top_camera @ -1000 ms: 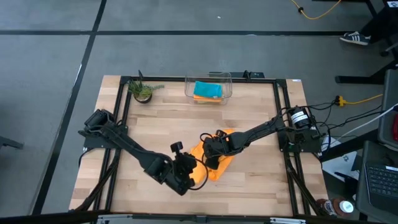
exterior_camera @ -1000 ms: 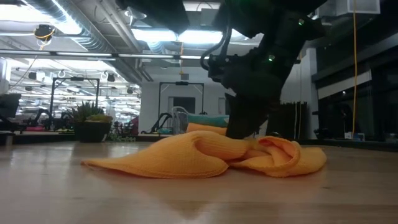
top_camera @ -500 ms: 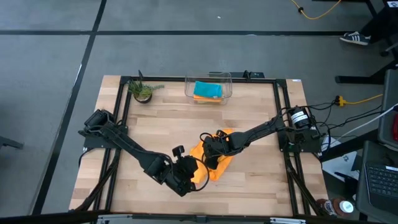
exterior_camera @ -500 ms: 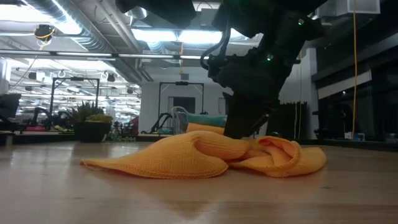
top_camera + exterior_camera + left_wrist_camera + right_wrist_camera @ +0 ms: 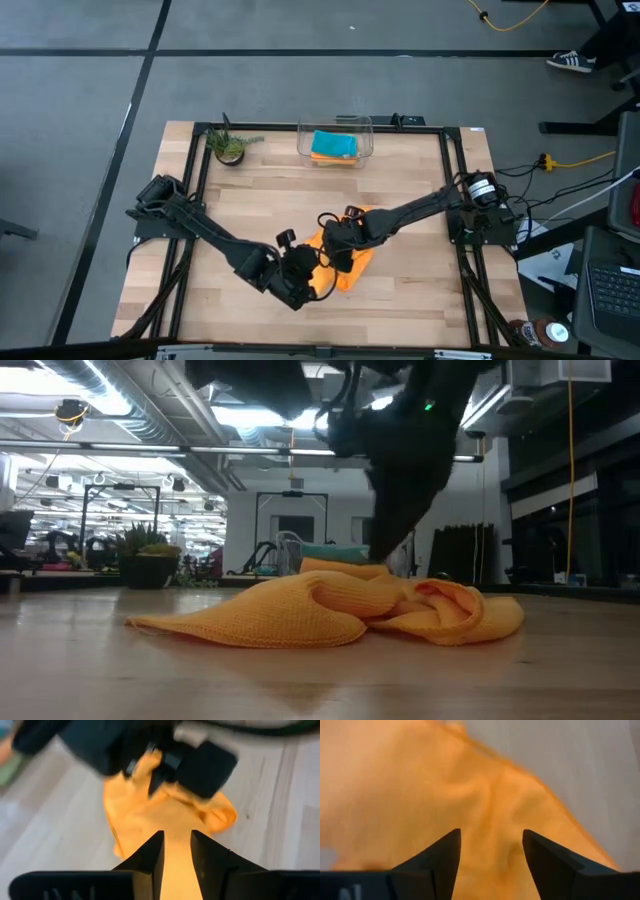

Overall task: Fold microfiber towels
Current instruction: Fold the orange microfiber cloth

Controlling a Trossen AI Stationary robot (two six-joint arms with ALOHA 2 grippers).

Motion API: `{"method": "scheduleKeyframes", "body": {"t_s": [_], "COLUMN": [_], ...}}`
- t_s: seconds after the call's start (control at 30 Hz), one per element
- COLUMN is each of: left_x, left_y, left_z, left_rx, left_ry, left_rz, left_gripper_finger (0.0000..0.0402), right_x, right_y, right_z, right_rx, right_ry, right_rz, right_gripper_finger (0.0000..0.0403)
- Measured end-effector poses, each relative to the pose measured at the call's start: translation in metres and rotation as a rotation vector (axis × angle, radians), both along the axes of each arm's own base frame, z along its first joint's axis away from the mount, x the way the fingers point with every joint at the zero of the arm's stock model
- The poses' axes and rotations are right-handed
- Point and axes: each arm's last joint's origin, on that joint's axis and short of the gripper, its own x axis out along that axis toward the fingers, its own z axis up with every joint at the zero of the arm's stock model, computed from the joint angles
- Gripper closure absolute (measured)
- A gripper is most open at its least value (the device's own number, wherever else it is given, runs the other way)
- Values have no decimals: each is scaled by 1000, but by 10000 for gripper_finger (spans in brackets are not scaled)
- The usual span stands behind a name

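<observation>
While a crumpled orange towel (image 5: 345, 268) lies mid-surface, the left gripper (image 5: 176, 855) hangs empty high over it and the right gripper (image 5: 490, 855) hovers spread above it, suggesting flattening underway; next, likely draw the corners apart.

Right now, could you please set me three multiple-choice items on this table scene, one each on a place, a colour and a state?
1. Where does the clear plastic bin stand?
A. at the table's far edge, beside the small potted plant
B. at the near edge
C. on the floor

2. What colour is the crumpled microfiber towel under both arms?
A. teal
B. orange
C. lime green

3. How do the jaws of the right gripper stand?
A. shut flat
B. hidden
C. apart, above the cloth

Answers: 1 A, as the high view puts bin and plant along the far side. 2 B, as every view shows it orange. 3 C, as the right wrist view shows orange cloth between the spread jaws.
</observation>
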Motion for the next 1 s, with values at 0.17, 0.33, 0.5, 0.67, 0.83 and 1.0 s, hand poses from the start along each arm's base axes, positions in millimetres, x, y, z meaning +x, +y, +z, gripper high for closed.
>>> {"method": "scheduleKeyframes", "body": {"t_s": [0.17, 0.33, 0.5, 0.67, 0.83, 1.0], "left_x": [-10, -19, -19, -16, -15, -13], "left_y": [7, 20, 28, 33, 39, 42], "left_z": [-4, -8, -10, -10, -11, -12], "left_rx": [-49, -50, -86, -127, -181, -211], "left_ry": [90, 202, 258, 268, 309, 332], "left_rz": [83, 199, 227, 253, 263, 265], "left_gripper_finger": [280, 237, 217, 219, 217, 220], "right_x": [-11, -38, -59, -72, -92, -122], "right_y": [8, 9, 2, -5, -16, -33], "right_z": [15, 23, 24, 23, 36, 51], "right_rx": [-52, -134, -236, -299, -283, -235], "right_ry": [158, 442, 640, 742, 735, 590], "right_rz": [91, 136, 76, 66, 51, 7], "right_gripper_finger": [202, 208, 209, 209, 209, 209]}}
